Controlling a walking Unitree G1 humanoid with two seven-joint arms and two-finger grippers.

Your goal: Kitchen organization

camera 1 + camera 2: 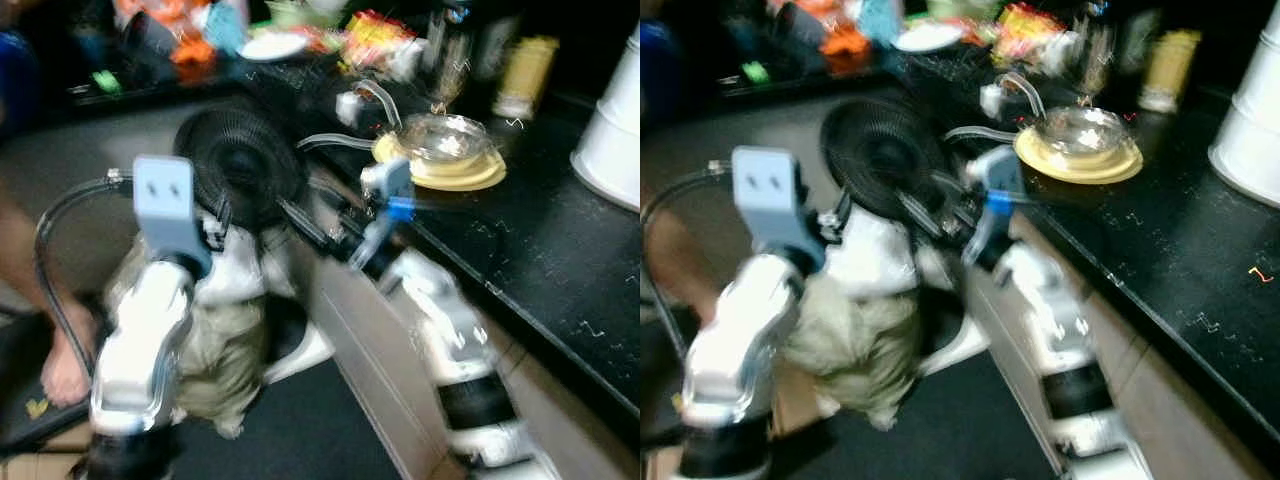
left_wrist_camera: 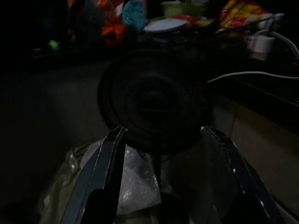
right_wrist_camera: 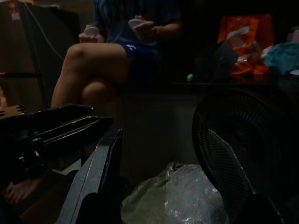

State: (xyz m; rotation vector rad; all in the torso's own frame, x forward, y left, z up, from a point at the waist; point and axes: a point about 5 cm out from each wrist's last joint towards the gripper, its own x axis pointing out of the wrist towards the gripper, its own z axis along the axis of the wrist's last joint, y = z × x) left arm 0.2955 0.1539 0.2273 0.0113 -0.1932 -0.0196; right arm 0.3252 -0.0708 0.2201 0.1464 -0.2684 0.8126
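Observation:
The eye views are blurred. A black counter runs along the right and carries a glass bowl on a yellow plate. Both silver arms reach forward over the floor, left of the counter. My left gripper is open with nothing between its fingers and faces a black floor fan. My right gripper is open too, well above a crumpled plastic bag, with the fan's grille beside it.
A white bucket stands at the counter's right end, and packets, jars and a white plate crowd its far part. Bags lie on the floor under the arms. A person sits ahead; a bare foot is at the left.

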